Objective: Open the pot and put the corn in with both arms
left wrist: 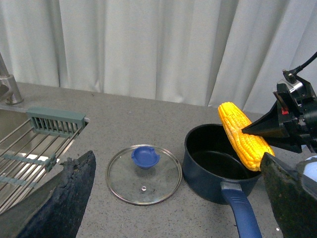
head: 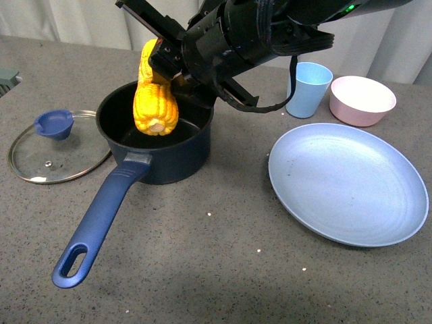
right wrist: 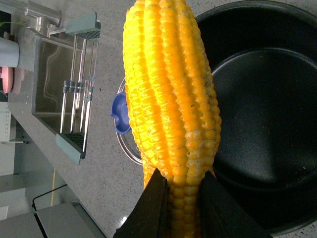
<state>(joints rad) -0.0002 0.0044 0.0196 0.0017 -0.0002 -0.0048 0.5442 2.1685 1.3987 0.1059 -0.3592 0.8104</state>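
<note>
Front view: on the grey counter (head: 216, 283), my right arm (head: 256, 30) reaches in from the upper right. The blue plate (head: 347, 182) lies right of the pot (head: 172, 158), apart from it. The pot stands uncovered, handle toward me; its glass lid (head: 40, 165) lies flat just left of it. The corn (head: 154, 101) hangs tilted over the pot's mouth, with the right gripper (head: 162, 61) clamped around its middle. Left gripper (left wrist: 178, 158), seen from its wrist: jaws spread wide, holding nothing.
</note>
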